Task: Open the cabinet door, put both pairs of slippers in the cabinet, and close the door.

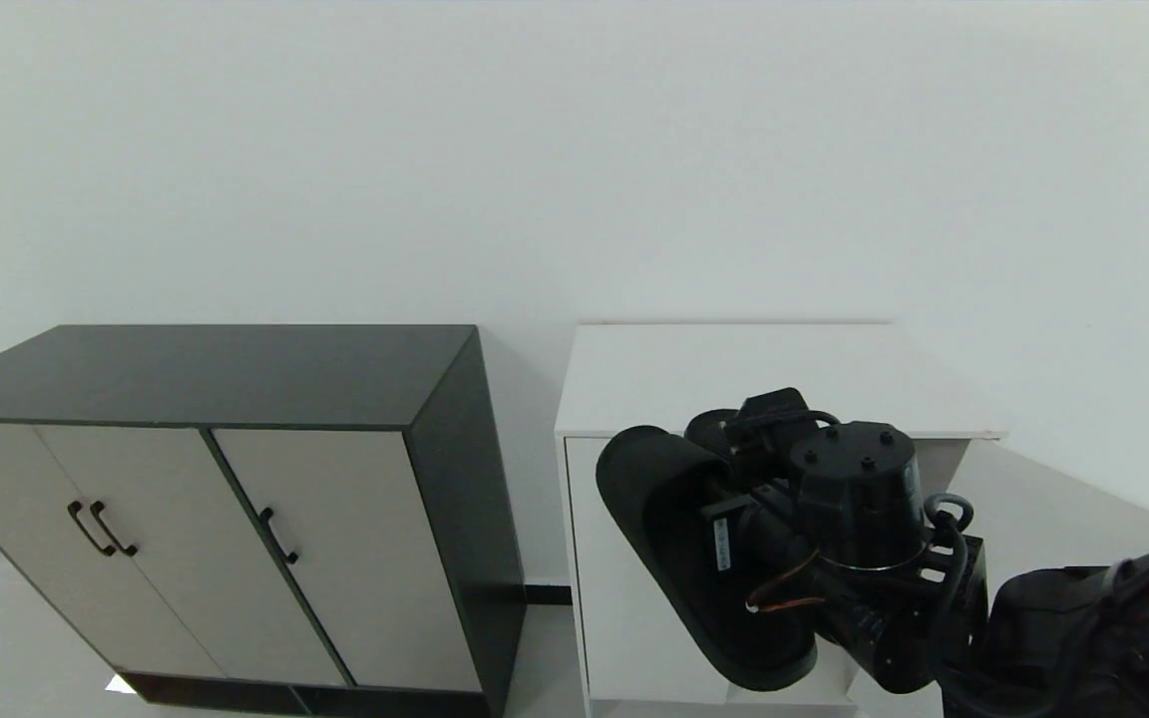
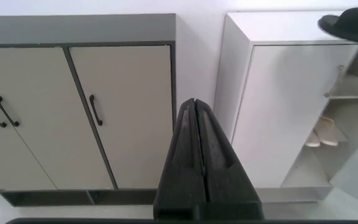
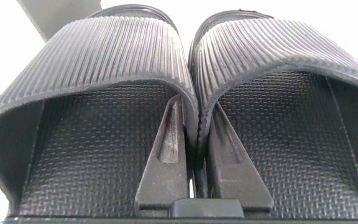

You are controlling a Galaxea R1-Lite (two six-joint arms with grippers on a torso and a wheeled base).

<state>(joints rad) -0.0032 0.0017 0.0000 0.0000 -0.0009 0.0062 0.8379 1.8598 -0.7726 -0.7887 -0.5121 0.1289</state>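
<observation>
My right gripper (image 3: pixel 194 118) has its jaws drawn in narrow on the pair of black slippers (image 1: pixel 694 558). The two inner side walls of the slippers are pinched together between the fingers, and the ribbed straps arch up on either side. In the head view the pair hangs off the end of the right arm, soles facing out, raised in front of the white cabinet (image 1: pixel 734 369) and overlapping its front panel. The toe end reaches about the height of the cabinet's top edge.

My left gripper (image 2: pixel 195 106) has its jaws pressed flat together with nothing between them. It is held back from both cabinets and points at the gap between them.

From the left wrist camera I can see into the white cabinet on its right side, past the white front panel. A shelf (image 2: pixel 353 93) runs across the inside, and a pair of pale slippers (image 2: pixel 323 132) sits below it, side by side. I cannot tell where the open door itself is.

To the left stands a dark cabinet (image 1: pixel 235 379) with light doors, all shut, each with a black handle (image 1: pixel 278 536). It is just beside the white cabinet, with a narrow gap between them, and both back onto a plain white wall (image 1: pixel 574 150).
</observation>
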